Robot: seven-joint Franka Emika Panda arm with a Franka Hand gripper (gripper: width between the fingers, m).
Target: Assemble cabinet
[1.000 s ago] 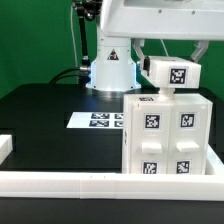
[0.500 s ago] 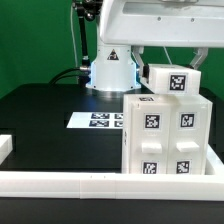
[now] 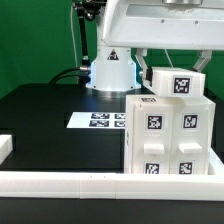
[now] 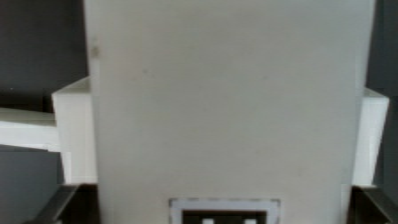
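The cabinet (image 3: 168, 135) is the big white box with square tags at the exterior view's right, standing against the front rail. My gripper (image 3: 172, 70) is right above it, shut on a small white tagged block (image 3: 176, 83). The block is slightly tilted and rests at or just over the cabinet's top. In the wrist view the block (image 4: 222, 100) fills most of the picture, with my gripper (image 4: 222, 208) closed on its sides and dark fingers (image 4: 59, 205) showing at both bottom corners. White cabinet edges (image 4: 68, 110) stick out behind the block.
The marker board (image 3: 98, 119) lies on the black table left of the cabinet. A long low white rail (image 3: 90, 183) runs along the front edge, with a short white stub (image 3: 4, 147) at the left. The robot base (image 3: 110, 68) stands behind.
My gripper has moved the block down and a little to the exterior view's right, from above the cabinet's top to right at it.
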